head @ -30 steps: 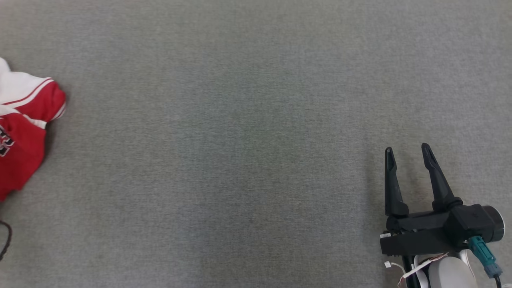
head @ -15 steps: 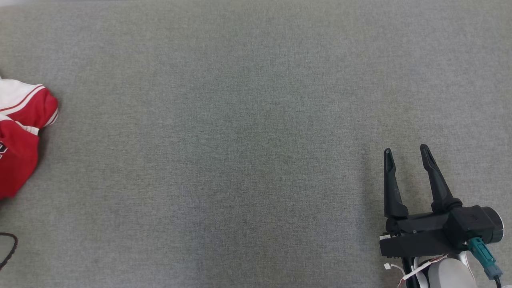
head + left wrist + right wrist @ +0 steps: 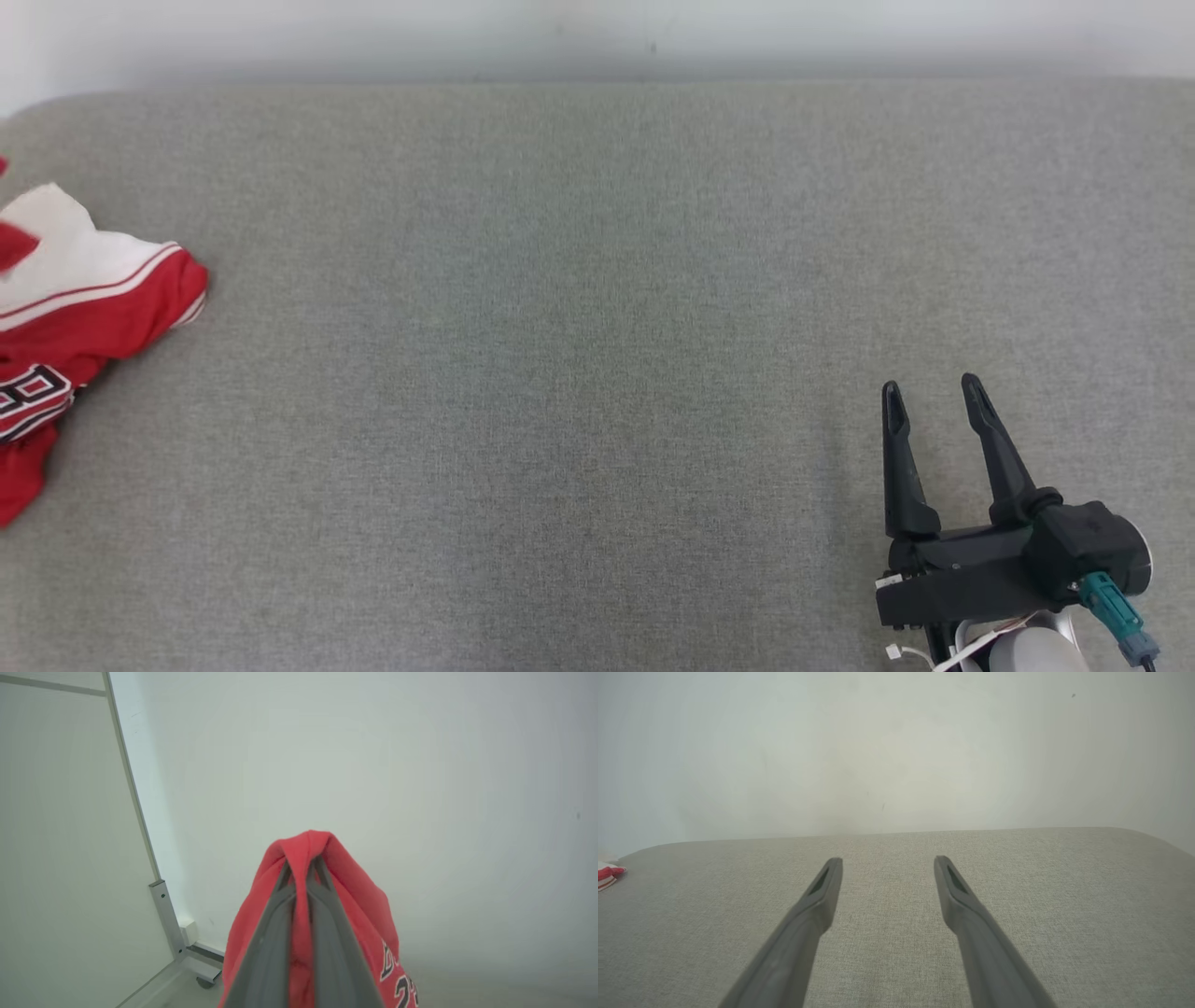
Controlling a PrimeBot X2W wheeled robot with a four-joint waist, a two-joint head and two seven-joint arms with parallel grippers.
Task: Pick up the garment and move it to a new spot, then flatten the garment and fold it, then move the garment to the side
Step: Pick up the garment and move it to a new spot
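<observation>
Dark fingers (image 3: 268,938) of the left gripper (image 3: 302,862) are pressed together on a fold of the red garment (image 3: 359,900), which drapes over their tips. In the head view the garment lies crumpled at 9 o'clock on the grey cloth surface (image 3: 579,327), red and white with a printed number. The right gripper (image 3: 931,385) is at 4 o'clock, its fingers spread wide and holding nothing, well apart from the garment. A pale wall (image 3: 597,37) runs along 12 o'clock.

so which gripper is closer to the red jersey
Left. The left gripper has its jaws shut on a fold of the red jersey. The right gripper is open over the grey surface, far off to the jersey's right.
</observation>
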